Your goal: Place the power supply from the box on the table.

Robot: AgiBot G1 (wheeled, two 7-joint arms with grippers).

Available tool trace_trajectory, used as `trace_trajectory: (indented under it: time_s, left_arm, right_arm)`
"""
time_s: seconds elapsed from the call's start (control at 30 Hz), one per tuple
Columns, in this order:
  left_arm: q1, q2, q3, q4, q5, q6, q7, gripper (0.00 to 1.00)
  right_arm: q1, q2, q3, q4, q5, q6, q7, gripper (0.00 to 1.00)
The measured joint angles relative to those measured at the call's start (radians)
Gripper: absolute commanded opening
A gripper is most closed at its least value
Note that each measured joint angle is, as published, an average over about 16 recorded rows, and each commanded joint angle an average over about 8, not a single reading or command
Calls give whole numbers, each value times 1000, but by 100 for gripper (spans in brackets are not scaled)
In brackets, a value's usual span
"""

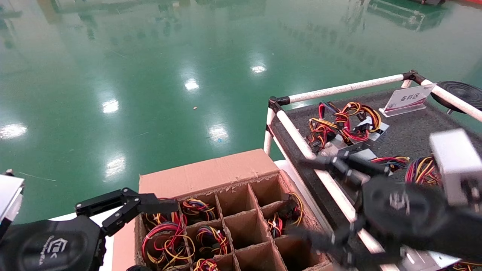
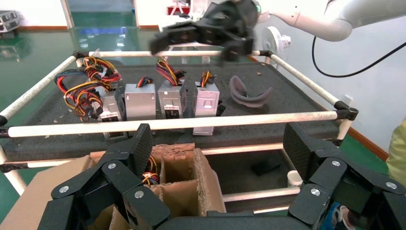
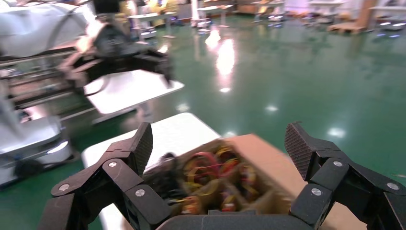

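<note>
The brown cardboard box (image 1: 211, 174) with divider cells stands beside the table (image 1: 410, 131). Power supply wire bundles in red, orange and yellow fill several cells (image 1: 165, 241); their metal bodies are hidden. My right gripper (image 1: 300, 197) hangs open and empty above the box's table-side edge, with the box's wire bundles (image 3: 215, 175) showing below between its fingers (image 3: 141, 143). My left gripper (image 1: 150, 206) is open and empty at the box's far left corner, and the ragged box wall (image 2: 184, 175) lies between its fingers (image 2: 143, 143).
Several power supplies (image 2: 140, 100) stand in a row on the table behind the white pipe rail (image 2: 191, 123), one with a large wire bundle (image 1: 346, 122). A sign card (image 1: 408, 98) and a dark curved piece (image 2: 249, 92) also lie there. Green floor surrounds everything.
</note>
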State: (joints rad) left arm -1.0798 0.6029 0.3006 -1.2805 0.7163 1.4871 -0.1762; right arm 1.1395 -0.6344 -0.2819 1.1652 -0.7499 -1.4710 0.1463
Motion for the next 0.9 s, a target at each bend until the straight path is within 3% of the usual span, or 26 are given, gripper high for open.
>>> trace_trajectory:
  time_s: [0.37, 0.9]
  left_arm:
    - [0, 0, 0, 0, 0, 0, 0, 100]
    - [0, 0, 0, 0, 0, 0, 0, 100]
  right_arm:
    - [-75, 27, 3, 138, 23, -29, 45, 100]
    - [-72, 26, 3, 130, 23, -27, 44, 100]
